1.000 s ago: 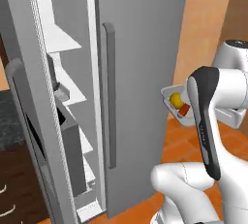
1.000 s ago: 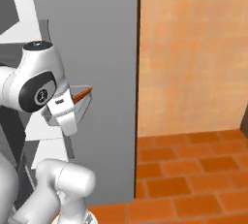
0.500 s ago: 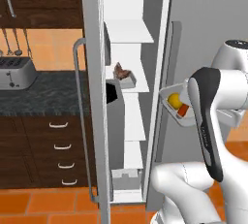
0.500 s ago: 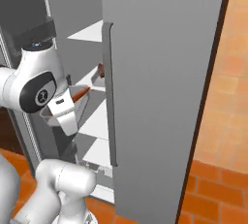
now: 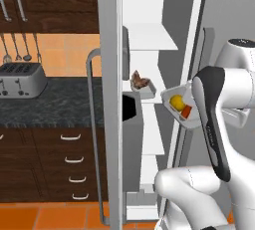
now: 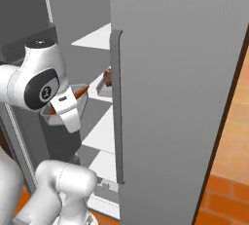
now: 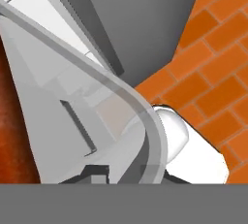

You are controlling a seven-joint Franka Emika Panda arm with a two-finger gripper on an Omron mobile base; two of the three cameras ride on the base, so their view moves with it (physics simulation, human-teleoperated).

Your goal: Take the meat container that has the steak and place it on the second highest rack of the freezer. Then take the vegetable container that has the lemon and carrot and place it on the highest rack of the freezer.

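End effector point(image 7: 121, 172) clamped on rim of clear grey tray point(image 5: 180, 105), round yellow lemon point(image 5: 176, 101) and orange carrot point(image 5: 186, 112) inside, open grey freezer point(image 5: 149, 74) at ten o'clock, reddish steak point(image 5: 140, 80) on white shelf point(image 5: 155, 95).

Steak point(image 5: 140, 80) tray on second rack point(image 5: 149, 94)

Yellow lemon point(image 5: 176, 102), orange carrot point(image 5: 186, 112), grey freezer point(image 6: 185, 73)
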